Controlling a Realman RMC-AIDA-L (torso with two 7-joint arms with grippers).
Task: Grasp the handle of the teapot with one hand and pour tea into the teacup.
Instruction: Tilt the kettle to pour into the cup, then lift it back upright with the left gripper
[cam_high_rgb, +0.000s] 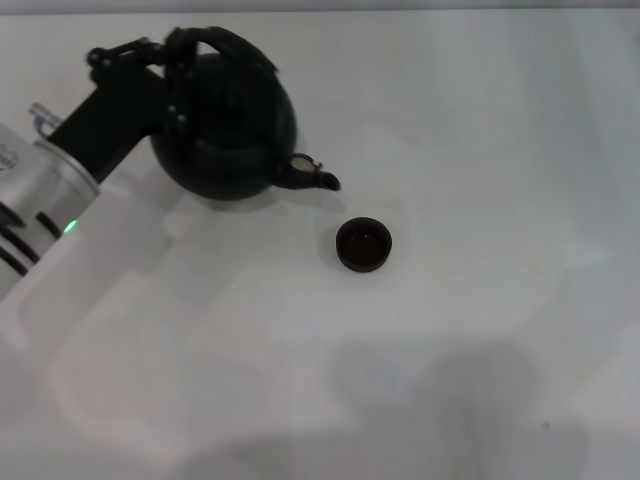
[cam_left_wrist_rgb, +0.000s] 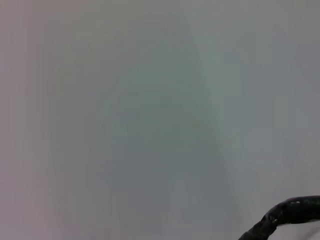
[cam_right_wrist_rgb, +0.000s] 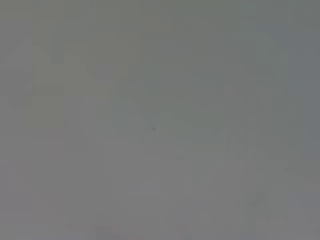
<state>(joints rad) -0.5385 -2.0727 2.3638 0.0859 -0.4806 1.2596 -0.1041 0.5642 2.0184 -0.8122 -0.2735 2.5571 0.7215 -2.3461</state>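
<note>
A large round black teapot (cam_high_rgb: 228, 130) stands on a white table (cam_high_rgb: 480, 120), toward the robot's left, its short spout pointing at a small black teacup (cam_high_rgb: 363, 244) that sits near the spout tip but apart from it. The left gripper (cam_high_rgb: 172, 62) reaches in from the left edge to the arched handle (cam_high_rgb: 222, 42) at its near end; black on black, so I cannot tell whether the fingers are clamped on it or still apart. The likely trouble: held so far to one side, the pot could swing or tip as it lifts, and the cup is small (an easy target to miss or knock). Nothing lies between spout and cup. The right arm is out of view.
</note>
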